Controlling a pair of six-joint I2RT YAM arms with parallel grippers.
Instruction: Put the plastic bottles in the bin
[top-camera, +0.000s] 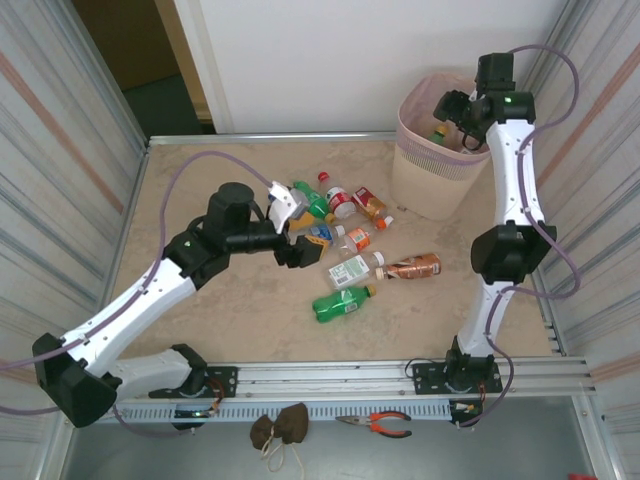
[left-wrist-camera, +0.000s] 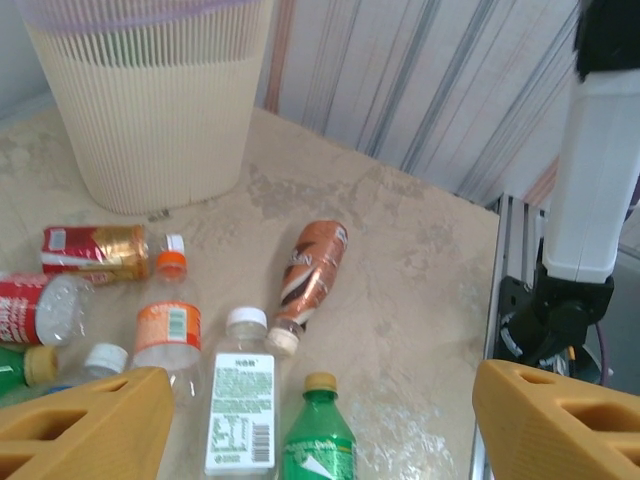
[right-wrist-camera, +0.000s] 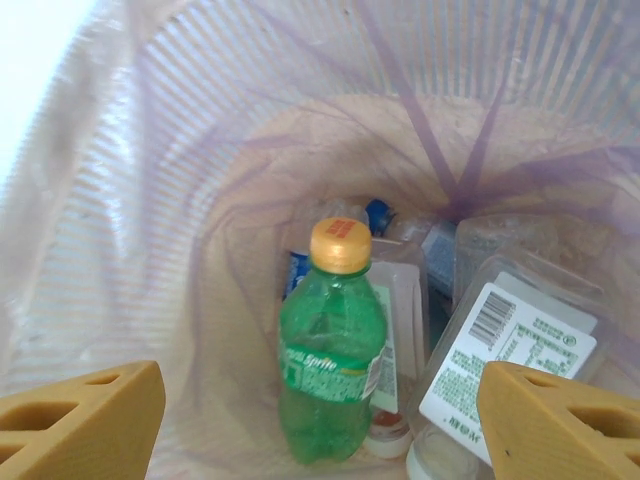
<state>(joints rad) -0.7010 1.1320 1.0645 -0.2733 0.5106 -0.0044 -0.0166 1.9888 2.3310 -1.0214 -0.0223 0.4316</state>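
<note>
- bottles (top-camera: 355, 268) lying on the table (top-camera: 200, 180): eight can be counted; two green, one brown, five others with coloured labels;
- bottles inside the bin (top-camera: 420, 190): one green (right-wrist-camera: 330, 370) standing upright; at least two clear ones beside it; the rest too jumbled to count;
- bins: one;
- orange-handled pliers (top-camera: 375, 424): one pair

"Sprite" on the green bottle (right-wrist-camera: 331, 330)
</note>
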